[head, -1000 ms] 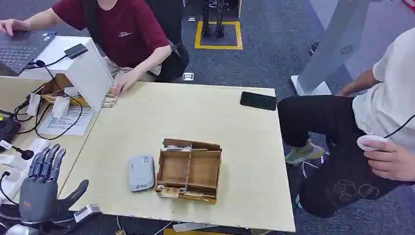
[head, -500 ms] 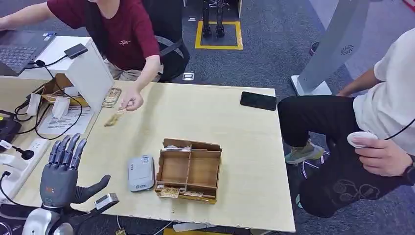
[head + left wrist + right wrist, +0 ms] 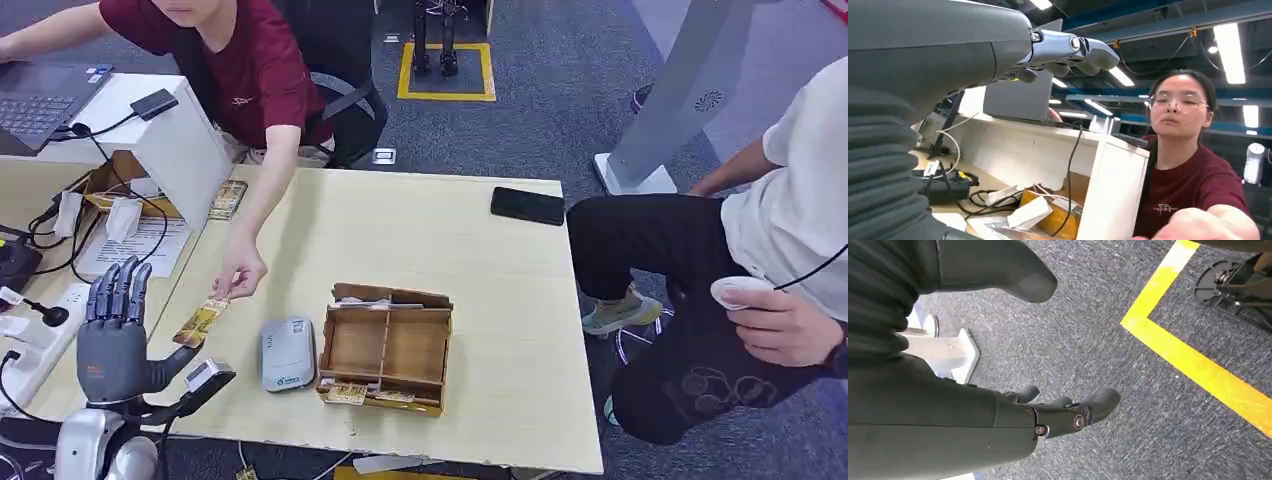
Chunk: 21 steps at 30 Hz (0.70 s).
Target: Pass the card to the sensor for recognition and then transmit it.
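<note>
Change: the person in the dark red shirt point(image 3: 250, 70) reached out from the upper left of the frame, and their hand point(image 3: 240, 275) came down the surface point(image 3: 480, 250) with the card point(image 3: 200, 323), where a second before it was up by the stack of cards point(image 3: 227, 199) beside the white box point(image 3: 170, 140).
Card: it sat at the lower left of the head view, pinched by the person's fingertips at its upper end, its lower end right at the thumb of the left robot hand point(image 3: 112, 345); whether they touched I could not tell.
Left robot hand: raised at the lower left, palm turned inward, fingers straight up and spread wide, thumb out toward the card, holding nothing yet; it had sunk a little and edged toward the surface over that second.
Right robot hand point(image 3: 1063, 415): hung over the grey carpet near a yellow floor line, fingers nearly straight, nothing in them.
Sensor: the grey reader point(image 3: 288, 353) lay just right of the card, left of the wooden tray point(image 3: 388, 347).
Meaning: the handover looked imminent; by my reading the scan at the reader was not yet begun.
Risk: a thin card on an open palm could slip unless the thumb closed squarely.
</note>
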Tool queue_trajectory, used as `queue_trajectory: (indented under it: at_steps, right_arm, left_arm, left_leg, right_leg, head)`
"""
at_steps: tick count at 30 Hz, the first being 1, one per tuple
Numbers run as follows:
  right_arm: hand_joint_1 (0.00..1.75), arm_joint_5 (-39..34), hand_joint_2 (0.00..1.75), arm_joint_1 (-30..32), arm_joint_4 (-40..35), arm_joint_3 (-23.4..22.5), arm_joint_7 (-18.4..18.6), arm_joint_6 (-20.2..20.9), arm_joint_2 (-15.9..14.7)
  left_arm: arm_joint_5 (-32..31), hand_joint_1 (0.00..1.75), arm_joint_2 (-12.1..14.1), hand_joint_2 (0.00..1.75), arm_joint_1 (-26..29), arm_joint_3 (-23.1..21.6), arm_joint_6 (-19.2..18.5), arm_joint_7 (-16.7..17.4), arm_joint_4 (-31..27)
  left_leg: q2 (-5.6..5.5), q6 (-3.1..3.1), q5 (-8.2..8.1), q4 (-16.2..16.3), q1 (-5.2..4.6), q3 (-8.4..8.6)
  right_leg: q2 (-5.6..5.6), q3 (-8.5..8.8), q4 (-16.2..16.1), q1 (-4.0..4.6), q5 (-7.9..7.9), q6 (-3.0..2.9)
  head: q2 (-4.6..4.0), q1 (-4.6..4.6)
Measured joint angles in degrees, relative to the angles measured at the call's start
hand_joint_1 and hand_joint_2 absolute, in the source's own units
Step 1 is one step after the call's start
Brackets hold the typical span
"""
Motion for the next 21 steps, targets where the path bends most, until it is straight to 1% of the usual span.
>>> queue_trajectory:
  at_steps: [6, 7, 8, 9, 15, 21]
  right_arm:
    - [0.0, 0.0, 1.75, 0.0, 0.0, 0.0, 0.0, 0.0, 0.0]
    - [0.0, 0.1, 1.75, 0.0, 0.0, 0.0, 0.0, -0.1, 0.0]
    - [0.0, 0.1, 1.75, 0.0, 0.0, 0.0, -0.1, -0.1, 0.0]
    - [0.0, 0.1, 1.75, 0.0, 0.0, 0.0, -0.1, -0.1, 0.0]
    - [0.0, 0.3, 1.75, 0.0, 0.0, 0.0, -0.1, 0.0, 0.0]
    - [0.0, 0.4, 1.75, 0.0, 0.0, 0.0, 0.0, -0.1, 0.0]
  left_arm:
    - [0.0, 0.0, 0.0, 1.75, -0.1, 0.0, 0.0, 0.3, 0.6]
    - [0.1, 0.47, 0.0, 1.75, -0.1, 0.0, 0.0, 0.3, 0.7]
    - [0.2, 1.68, 0.0, 1.75, -0.1, 0.0, 0.0, 0.3, 0.8]
    - [0.4, 1.75, 0.0, 1.75, -0.1, 0.0, 0.0, 0.4, 0.9]
    - [3.3, 1.75, 0.3, 1.75, -0.1, -0.2, 0.0, 0.8, 1.3]
    - [3.9, 1.75, 0.3, 1.75, -0.1, -0.5, 0.0, 0.8, 1.3]
  left_leg:
    - [0.0, 0.0, 0.0, 0.0, 0.0, 0.0]
    - [0.0, 0.0, 0.0, 0.0, 0.0, 0.0]
    - [0.0, 0.0, 0.0, 0.0, 0.0, 0.0]
    - [0.0, 0.0, 0.0, 0.0, 0.0, 0.0]
    - [0.0, 0.0, 0.0, 0.0, 0.0, 0.0]
    - [0.0, 0.0, 0.0, 0.0, 0.0, 0.0]
  right_leg:
    - [0.0, 0.01, 0.0, 0.0, 0.0, 0.0]
    - [0.0, 0.01, 0.0, 0.0, 0.0, 0.0]
    - [0.0, 0.01, 0.0, 0.0, 0.0, 0.0]
    - [0.0, 0.01, 0.0, 0.0, 0.0, 0.0]
    - [0.0, 0.0, 0.0, 0.0, 0.0, 0.0]
    - [0.0, 0.01, 0.0, 0.0, 0.0, 0.0]
  head:
    - [0.0, 0.0]
    - [0.0, 0.0]
    - [0.02, 0.02]
    - [0.02, 0.0]
    - [0.0, 0.02]
    - [0.0, 0.0]
